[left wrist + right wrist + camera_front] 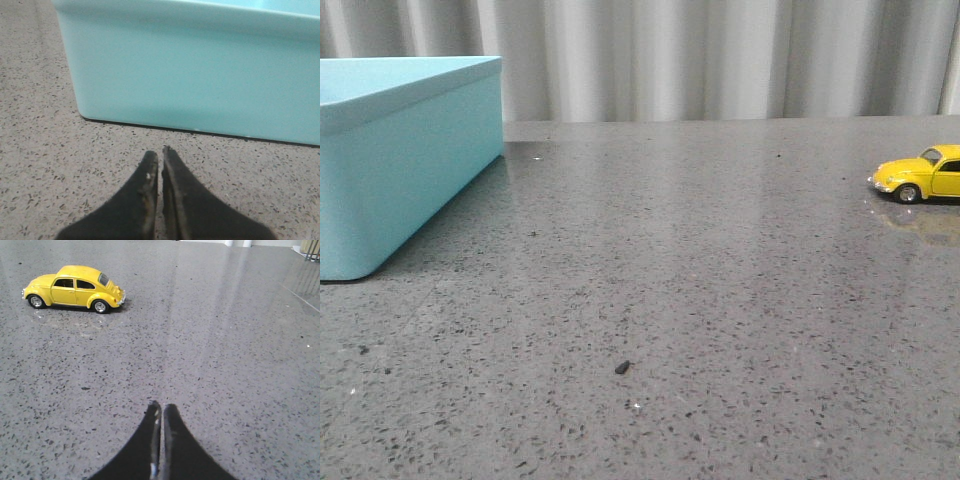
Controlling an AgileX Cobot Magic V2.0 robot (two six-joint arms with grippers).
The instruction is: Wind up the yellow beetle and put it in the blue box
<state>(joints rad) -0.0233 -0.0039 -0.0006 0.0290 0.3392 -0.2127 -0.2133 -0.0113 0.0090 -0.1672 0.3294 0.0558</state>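
Two grippers noted, both pressed closed and empty. Left gripper: low over speckled grey table, facing side wall of blue box just ahead; no contact. Right gripper: low over same surface, yellow beetle well ahead and off to one side, on all four wheels, side-on. Beetle and box well apart, at opposite edges of front view. Judged: winding not begun; toy left free-standing for right-arm approach, box parked within left-arm reach as destination. Small dark speck on table, unidentified.
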